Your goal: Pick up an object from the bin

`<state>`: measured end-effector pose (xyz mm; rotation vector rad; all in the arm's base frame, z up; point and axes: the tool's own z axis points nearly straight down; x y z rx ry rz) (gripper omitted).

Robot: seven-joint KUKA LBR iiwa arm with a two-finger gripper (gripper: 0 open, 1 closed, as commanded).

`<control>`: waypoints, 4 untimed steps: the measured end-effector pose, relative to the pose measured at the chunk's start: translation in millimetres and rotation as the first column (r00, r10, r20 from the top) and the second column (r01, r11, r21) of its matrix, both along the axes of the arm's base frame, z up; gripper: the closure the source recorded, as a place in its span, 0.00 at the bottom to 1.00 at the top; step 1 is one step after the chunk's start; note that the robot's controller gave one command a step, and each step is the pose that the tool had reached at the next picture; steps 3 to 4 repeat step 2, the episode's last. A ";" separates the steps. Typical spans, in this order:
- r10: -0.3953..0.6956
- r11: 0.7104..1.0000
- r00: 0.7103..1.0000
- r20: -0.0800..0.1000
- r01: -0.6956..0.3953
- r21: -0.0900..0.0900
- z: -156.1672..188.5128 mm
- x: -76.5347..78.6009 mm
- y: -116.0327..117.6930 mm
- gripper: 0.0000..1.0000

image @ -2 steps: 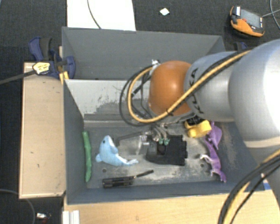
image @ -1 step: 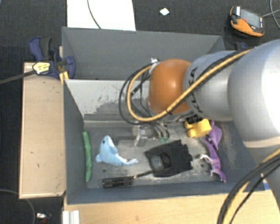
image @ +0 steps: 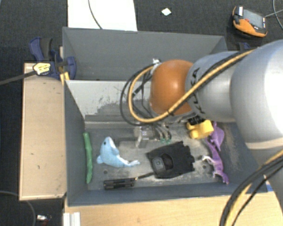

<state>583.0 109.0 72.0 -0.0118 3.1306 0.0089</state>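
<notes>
The toy dolphin lies between rod and pouch.

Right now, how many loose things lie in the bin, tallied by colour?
Green: 1, the long stick
Light blue: 1, the dolphin toy
Black: 2, the bulky block and the slim tool
Yellow: 1, the small piece
Purple: 1, the bent figure
Total: 6 in sight; the arm may cover more.

Robotics lab: big robot arm, grey metal bin, cables across dark carpet.
</notes>
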 end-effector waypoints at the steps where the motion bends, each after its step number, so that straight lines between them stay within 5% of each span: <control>1: -0.001 1.000 1.000 -0.009 0.001 -0.001 13.0 -2.8 -0.5 1.00; 2: -0.003 1.000 1.000 0.000 0.003 0.001 42.5 -0.7 -0.1 1.00; 4: -0.003 1.000 1.000 0.000 0.003 0.001 42.5 -0.7 -0.1 1.00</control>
